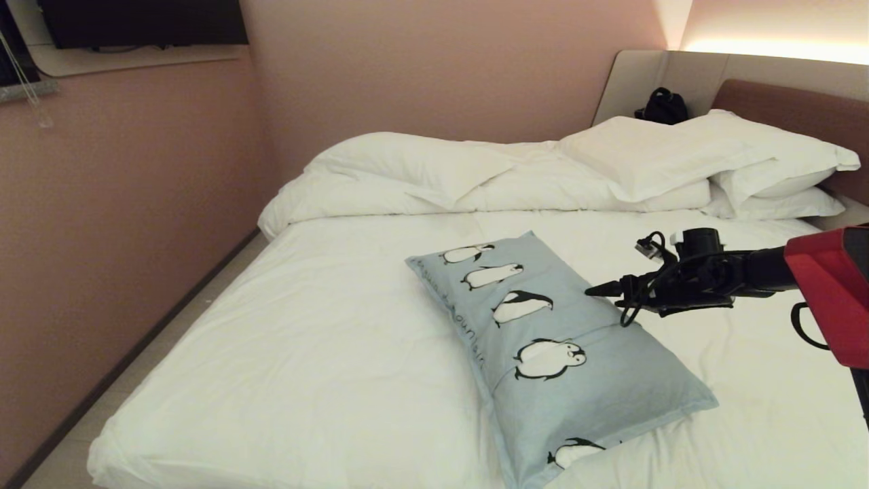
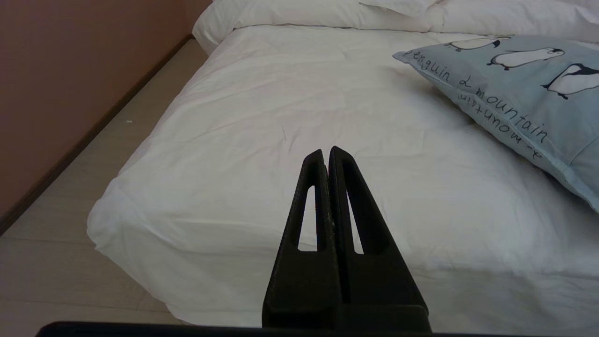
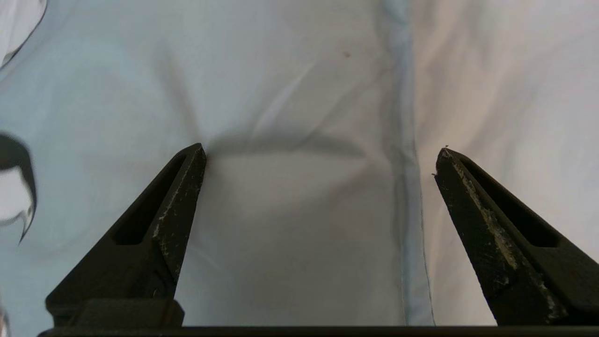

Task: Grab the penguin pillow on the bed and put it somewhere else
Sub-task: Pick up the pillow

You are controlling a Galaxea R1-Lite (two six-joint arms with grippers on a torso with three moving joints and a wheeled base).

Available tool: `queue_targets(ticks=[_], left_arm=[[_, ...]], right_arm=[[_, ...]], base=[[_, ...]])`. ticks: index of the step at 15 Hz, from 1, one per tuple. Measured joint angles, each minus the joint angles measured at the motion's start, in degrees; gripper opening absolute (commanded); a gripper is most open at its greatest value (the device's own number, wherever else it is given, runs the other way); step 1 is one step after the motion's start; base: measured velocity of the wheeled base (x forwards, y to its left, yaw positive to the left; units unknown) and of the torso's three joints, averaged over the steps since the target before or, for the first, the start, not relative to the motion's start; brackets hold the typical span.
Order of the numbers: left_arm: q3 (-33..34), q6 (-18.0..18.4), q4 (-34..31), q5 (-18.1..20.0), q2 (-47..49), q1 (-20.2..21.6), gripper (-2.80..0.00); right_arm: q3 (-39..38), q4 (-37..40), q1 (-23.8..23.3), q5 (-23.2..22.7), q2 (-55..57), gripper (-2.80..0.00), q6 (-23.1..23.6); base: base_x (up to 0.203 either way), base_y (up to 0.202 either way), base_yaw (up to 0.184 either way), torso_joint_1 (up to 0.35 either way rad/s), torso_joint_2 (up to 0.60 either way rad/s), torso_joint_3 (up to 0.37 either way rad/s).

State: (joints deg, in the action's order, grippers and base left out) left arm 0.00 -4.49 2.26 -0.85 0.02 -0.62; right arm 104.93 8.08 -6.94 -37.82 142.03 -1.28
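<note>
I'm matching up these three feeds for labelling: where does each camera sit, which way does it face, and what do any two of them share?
Head view: from the robot's head, looking forward and down across the bed; the right arm reaches in, right gripper by the penguin pillow.
Left wrist view: behind the shut left gripper, looking toward the bed's corner.
Right wrist view: behind the open right gripper, facing down, straddling the pillow's edge.
Shared: the penguin pillow and the white sheet show in all three.

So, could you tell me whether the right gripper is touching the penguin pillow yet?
Cannot tell. In the right wrist view the right gripper is open astride the penguin pillow edge, one fingertip at a crease; neither contact nor gap shows plainly.
</note>
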Motion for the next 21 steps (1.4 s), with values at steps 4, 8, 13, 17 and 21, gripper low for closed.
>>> queue_targets(ticks=[4, 8, 13, 17, 21], left_arm=[[0.00, -0.02, 0.00, 0.00, 0.00, 0.00, -2.80], [0.00, -0.02, 0.00, 0.00, 0.00, 0.00, -2.80], [0.00, -0.02, 0.00, 0.00, 0.00, 0.00, -2.80], [0.00, -0.06, 0.00, 0.00, 0.00, 0.00, -2.80], [0.00, -0.02, 0.00, 0.00, 0.00, 0.00, -2.80]], right_arm=[[4.84, 10.88, 1.07, -3.61, 0.20, 0.00, 6.31], [5.43, 19.01, 3.72, -7.76, -0.13, 0.00, 8.95], [5.54, 23.40, 6.52, -10.88, 0.11, 0.00, 8.54], [5.62, 23.05, 6.77, -12.22, 0.66, 0.00, 8.21], [5.62, 22.26, 7.46, -12.59, 0.83, 0.00, 7.22]], base=[[0.000, 0.000, 0.000, 0.000, 0.00, 0.000], [0.000, 0.000, 0.000, 0.000, 0.00, 0.000], [0.000, 0.000, 0.000, 0.000, 0.00, 0.000], [0.000, 0.000, 0.000, 0.000, 0.00, 0.000], [0.000, 0.000, 0.000, 0.000, 0.00, 0.000]])
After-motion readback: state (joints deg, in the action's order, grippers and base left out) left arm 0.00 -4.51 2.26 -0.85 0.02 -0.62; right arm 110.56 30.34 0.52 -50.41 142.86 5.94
